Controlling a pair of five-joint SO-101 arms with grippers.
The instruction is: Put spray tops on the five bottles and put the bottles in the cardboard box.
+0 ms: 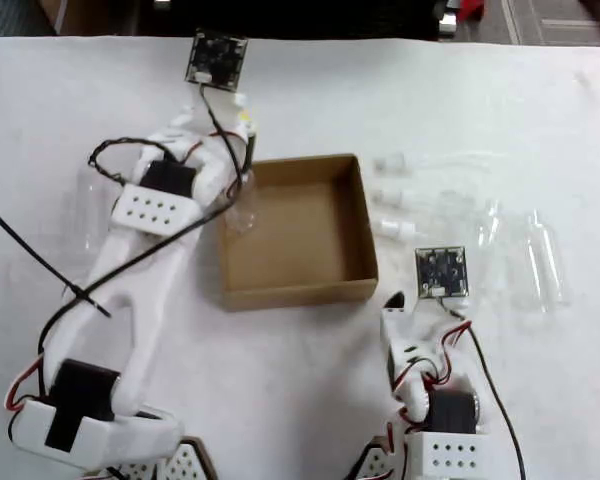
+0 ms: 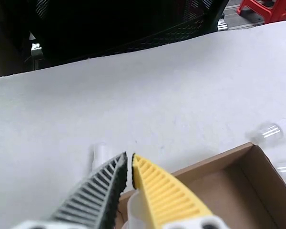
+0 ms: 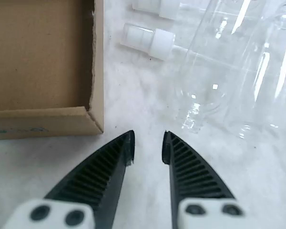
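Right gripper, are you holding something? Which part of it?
Nothing. The right gripper is open, with just bare table between its jaws.

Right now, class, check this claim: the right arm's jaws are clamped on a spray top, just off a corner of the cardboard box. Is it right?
Not quite. The right gripper has its jaws open with nothing between them, as the right wrist view shows. It does sit just off a corner of the cardboard box.

text: none legible | cardboard box [image 3: 47, 121] outer wall: faint bluish marks, perhaps print, too dim to read | labels, numbers: none
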